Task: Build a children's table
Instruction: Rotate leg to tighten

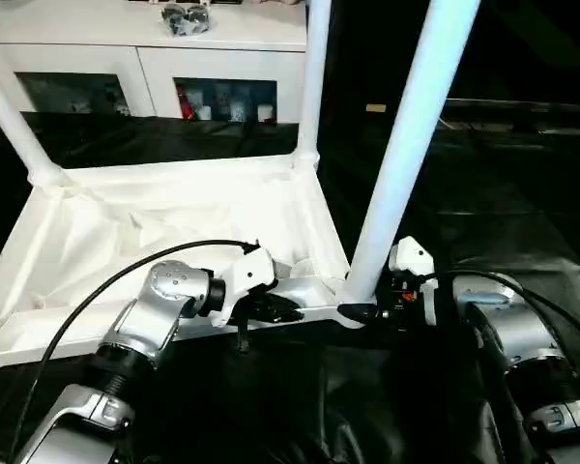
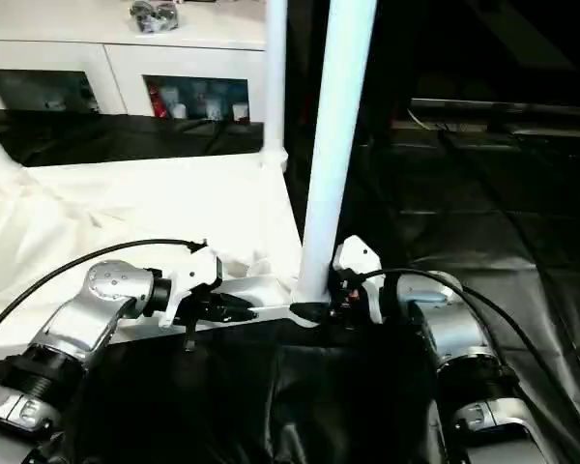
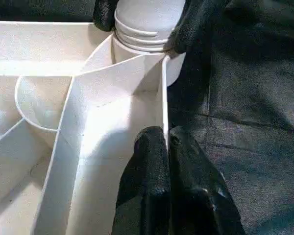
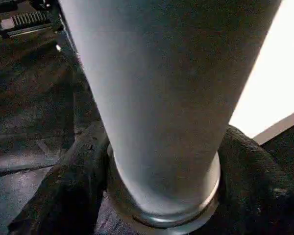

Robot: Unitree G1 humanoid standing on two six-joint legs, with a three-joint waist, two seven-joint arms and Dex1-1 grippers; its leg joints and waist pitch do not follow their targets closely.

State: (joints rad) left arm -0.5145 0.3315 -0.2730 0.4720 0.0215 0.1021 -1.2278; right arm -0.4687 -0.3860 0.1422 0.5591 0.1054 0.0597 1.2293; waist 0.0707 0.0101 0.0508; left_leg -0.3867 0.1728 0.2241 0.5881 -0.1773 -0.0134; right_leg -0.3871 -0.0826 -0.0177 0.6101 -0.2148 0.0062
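The white plastic square tabletop (image 1: 174,232) lies ribs-up on the black-draped desk (image 1: 522,213). At its 5 o'clock corner my right hand (image 1: 360,311) clamps the long white tapered tube leg (image 1: 406,145) at its base. My left hand (image 1: 271,309), fingers together, pins the rim; I'd hold it steady and keep the leg upright while twisting home.

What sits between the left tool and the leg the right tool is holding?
Just a short run of the tabletop rim and its corner socket, seen in the left wrist view; the left tool pinches that rim, the leg beyond.

The tabletop (image 1: 174,232) lies underside-up before the cabinet (image 1: 145,58), three legs (image 1: 406,145) standing in its corners.
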